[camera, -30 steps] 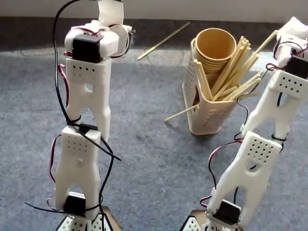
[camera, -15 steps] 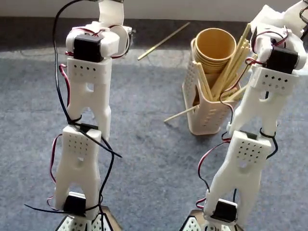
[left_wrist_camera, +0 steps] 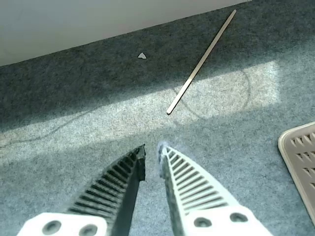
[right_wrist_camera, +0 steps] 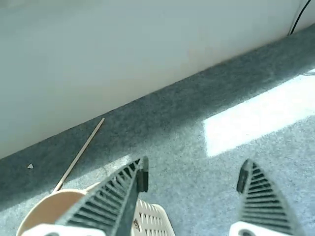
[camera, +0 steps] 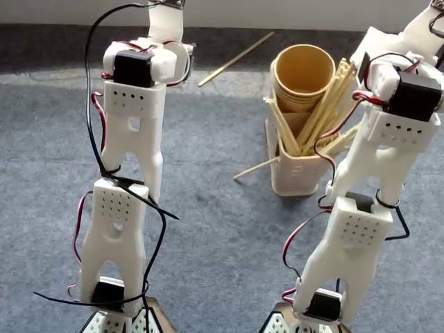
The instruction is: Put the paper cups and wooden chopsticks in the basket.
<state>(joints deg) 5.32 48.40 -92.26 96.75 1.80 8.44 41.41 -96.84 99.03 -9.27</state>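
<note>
A cream slotted basket (camera: 298, 173) stands on the grey carpet, holding stacked paper cups (camera: 304, 69) and several wooden chopsticks (camera: 326, 111). One chopstick (camera: 255, 168) pokes out sideways through the basket's lower wall. A single chopstick (camera: 236, 59) lies loose on the carpet by the far wall, also seen as the chopstick (left_wrist_camera: 199, 64) just ahead of my left gripper (left_wrist_camera: 151, 150), which is partly open and empty above the carpet. My right gripper (right_wrist_camera: 193, 174) hangs open and empty to the right of the basket, with the cup rim (right_wrist_camera: 47, 209) and basket rim (right_wrist_camera: 155, 216) below it.
A pale wall (right_wrist_camera: 123, 54) runs along the far edge of the carpet. The left arm (camera: 128, 139) and right arm (camera: 374, 187) stand on either side of open carpet in front of the basket. A basket corner (left_wrist_camera: 300, 157) lies beside my left gripper.
The right arm has swung in from the right edge to stand close beside the basket. The basket and its cups have shifted slightly left. The left arm has barely moved.
</note>
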